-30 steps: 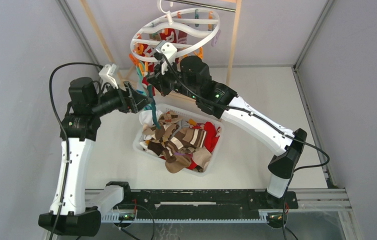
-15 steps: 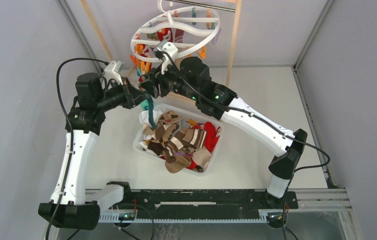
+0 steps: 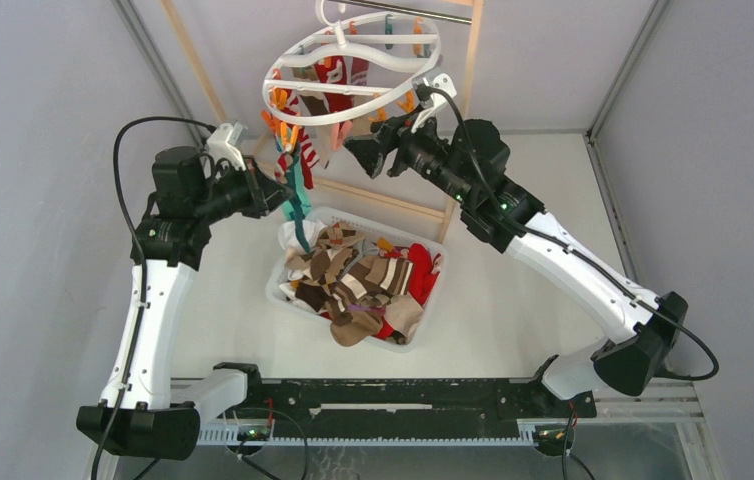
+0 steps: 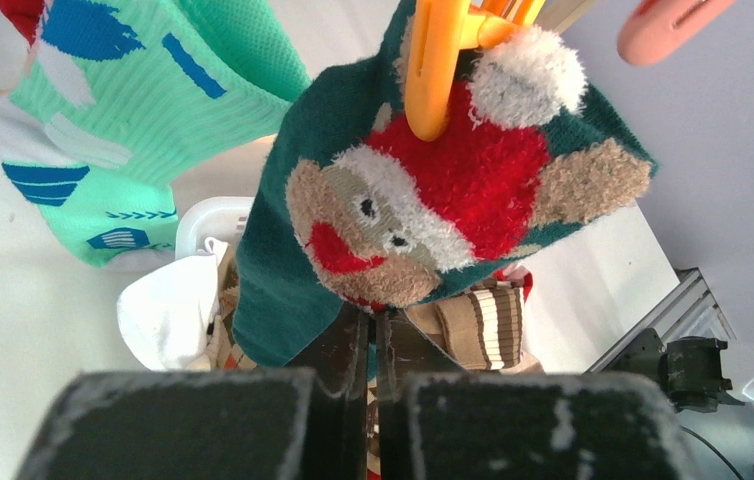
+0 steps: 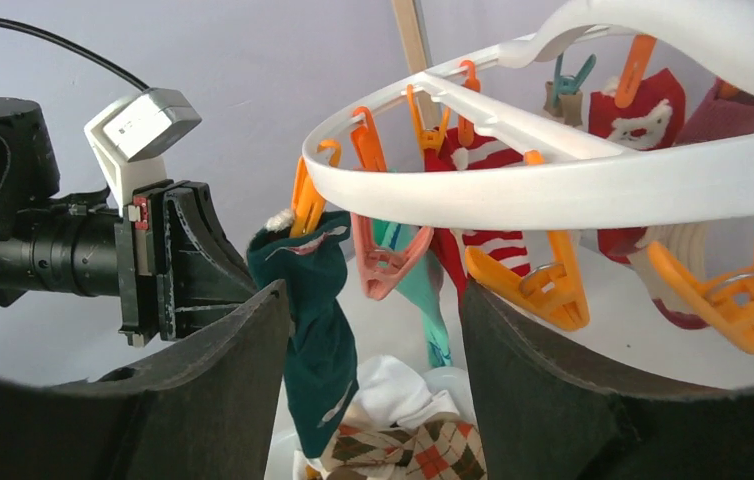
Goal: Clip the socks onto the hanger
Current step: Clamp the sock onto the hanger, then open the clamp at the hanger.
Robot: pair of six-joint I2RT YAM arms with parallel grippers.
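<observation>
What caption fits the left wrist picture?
Santa sock clipped by an orange peg, beside a mint-teal sock, left gripper pinching its lower edge.

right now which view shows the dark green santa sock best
The left wrist view. The dark green Santa sock fills the frame there, its face pattern clear, with an orange peg biting its top edge. The right wrist view shows it side-on, hanging off the hanger. The top external view gives only a thin dark strip.

The top view looks down over the table; both wrist views, close in, face the green sock from opposite sides.
</observation>
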